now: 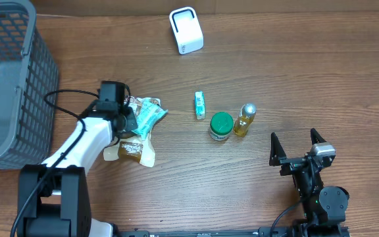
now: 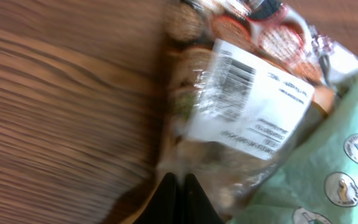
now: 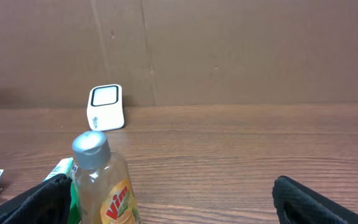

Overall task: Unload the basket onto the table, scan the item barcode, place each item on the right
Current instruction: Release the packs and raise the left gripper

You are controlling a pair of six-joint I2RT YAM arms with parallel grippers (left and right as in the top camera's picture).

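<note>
One white box-shaped plastic scanner point(image 1: 186, 29) stands at the far side of the brown wooden table point(image 1: 308, 72), and everything else is placed from it: one grey plastic mesh basket point(image 1: 5, 85) sits far to its left; two soft packets lie nearer the robot and to its left, a mint-green plastic packet point(image 1: 150, 115) and a clear plastic snack pouch point(image 1: 137, 151) touching it; one small green-and-white carton point(image 1: 200, 105) lies almost straight in front of the scanner; one round jar with a green lid point(image 1: 220, 125) and one yellow bottle with a silver cap point(image 1: 245, 120) stand side by side a little to the right of that; the clear plastic snack pouch lies flat, its length running from the left gripper point(image 1: 127, 124) toward the robot, its white label point(image 2: 247, 99) and barcode facing up; the print beside the barcode is too blurred to read; the mint-green packet shows round icons and what looks like "TISSUE"; the bottle reads "Vim"; the left gripper's fingers are pressed together on the pouch; the right gripper point(image 1: 294, 136), nearer the robot and well right of the scanner, is spread wide with nothing between its fingers
</note>
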